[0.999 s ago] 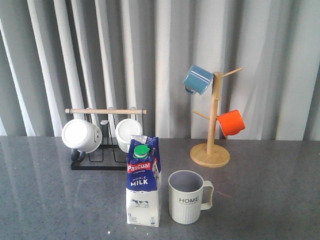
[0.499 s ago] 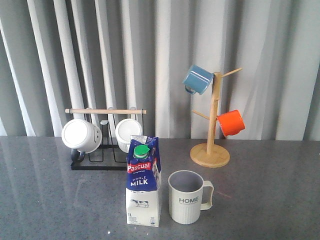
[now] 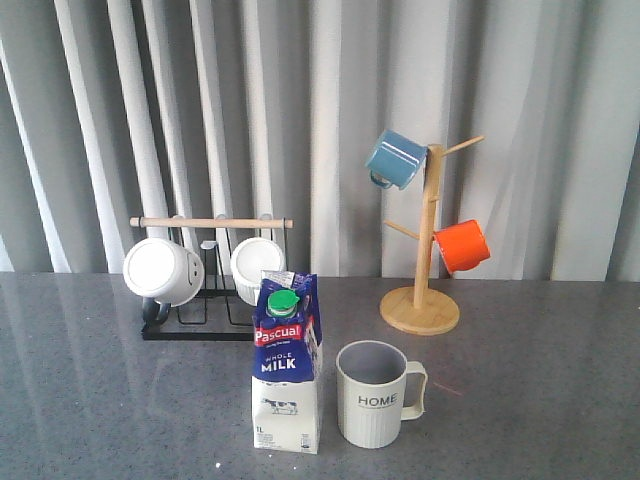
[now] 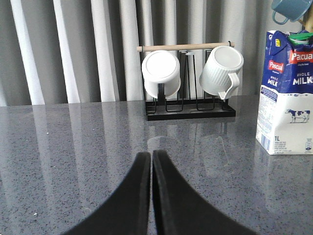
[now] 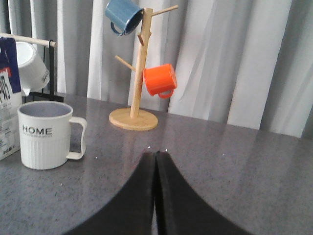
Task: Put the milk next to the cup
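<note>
The blue and white Pascual milk carton [image 3: 287, 362] stands upright on the grey table, just left of the cream ribbed "HOME" cup [image 3: 374, 393], with a narrow gap between them. The cup's handle points right. The carton also shows in the left wrist view [image 4: 288, 93], the cup in the right wrist view [image 5: 45, 134]. My left gripper [image 4: 151, 154] is shut and empty, low over the table, well apart from the carton. My right gripper [image 5: 156, 154] is shut and empty, to the right of the cup. Neither gripper shows in the front view.
A black rack with a wooden bar [image 3: 211, 222] holds two white mugs [image 3: 163, 271] behind the carton. A wooden mug tree [image 3: 426, 240] at the back right carries a blue mug [image 3: 396, 159] and an orange mug [image 3: 463, 245]. Grey curtains hang behind.
</note>
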### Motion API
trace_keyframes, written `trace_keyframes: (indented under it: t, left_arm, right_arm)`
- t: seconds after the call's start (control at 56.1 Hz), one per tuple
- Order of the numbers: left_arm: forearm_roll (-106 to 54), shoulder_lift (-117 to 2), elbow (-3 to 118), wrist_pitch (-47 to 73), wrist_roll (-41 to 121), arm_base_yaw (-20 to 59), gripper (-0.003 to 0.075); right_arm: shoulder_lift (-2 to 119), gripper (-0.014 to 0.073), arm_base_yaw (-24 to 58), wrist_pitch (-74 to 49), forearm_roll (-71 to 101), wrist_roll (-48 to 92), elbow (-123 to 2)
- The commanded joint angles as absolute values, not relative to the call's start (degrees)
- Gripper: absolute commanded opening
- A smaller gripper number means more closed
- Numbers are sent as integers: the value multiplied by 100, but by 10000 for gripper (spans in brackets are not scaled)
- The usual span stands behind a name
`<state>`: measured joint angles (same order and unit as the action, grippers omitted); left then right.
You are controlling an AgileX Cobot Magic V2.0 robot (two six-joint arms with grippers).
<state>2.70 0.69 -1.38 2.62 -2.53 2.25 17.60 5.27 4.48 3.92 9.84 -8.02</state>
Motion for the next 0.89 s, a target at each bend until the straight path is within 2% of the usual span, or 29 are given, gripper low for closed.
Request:
trace_keyframes:
  t: [0.0,0.16,0.303,0.517,0.874]
  left_arm:
    - [210,139,-15,-132,-272,243,-6]
    - [210,139,-15,-132,-272,243,-6]
    - [210,139,-15,-132,-272,243,-6]
    - [210,139,-15,-132,-272,243,-6]
    - [210,139,-15,-132,-272,243,-6]
  right_arm:
    - [1287,-8,488,823,451,888,-478]
    - [441,-8,488,737,470,852,213]
    - [-142,-8,261,-41,567,786,213]
    - [-147,-8,-240,-265,567,597,213]
    - [-147,-8,-249,-265,478,545,213]
